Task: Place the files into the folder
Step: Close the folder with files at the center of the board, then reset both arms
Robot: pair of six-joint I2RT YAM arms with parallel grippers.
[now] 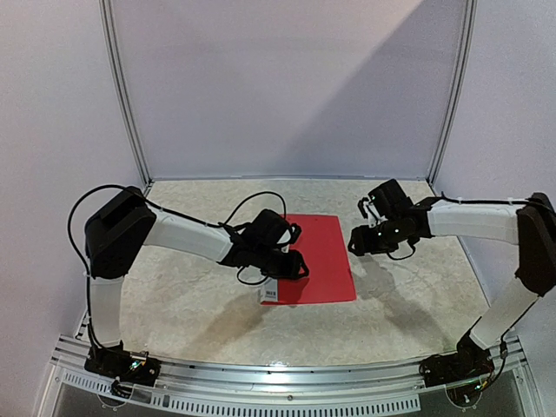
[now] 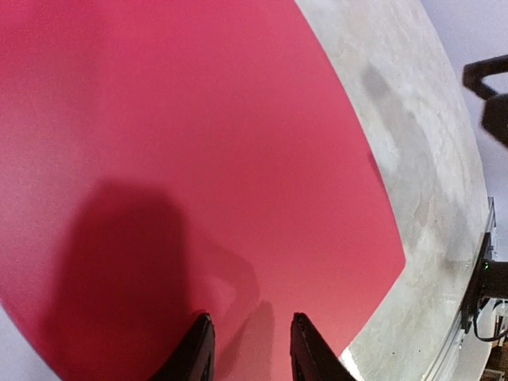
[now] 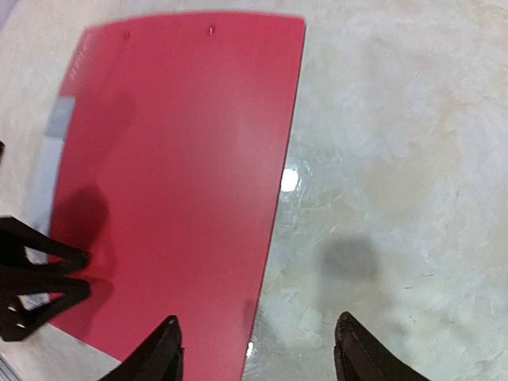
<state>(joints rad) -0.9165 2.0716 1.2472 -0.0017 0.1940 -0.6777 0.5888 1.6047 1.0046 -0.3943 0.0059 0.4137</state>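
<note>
1. Lying closed and flat on the marbled desk (image 1: pixel 191 295), the smooth red plastic folder (image 1: pixel 323 252) sits centre.
2. Left claw (image 2: pixel 252 319): narrowly parted over its near-left edge, nothing between.
3. Right claw (image 3: pixel 258 320): wide, empty, above its right edge.

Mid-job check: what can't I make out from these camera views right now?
- The files: in no view; the red cover of the closed folder hides whether they lie inside.
- The left hand: in the top view its own body hides the fingertips, and the left wrist view leaves contact with the cover unclear.
- The label: print too small in the top view.
- Folder's near corner: cut off by the bottom edge of the right wrist view.
</note>
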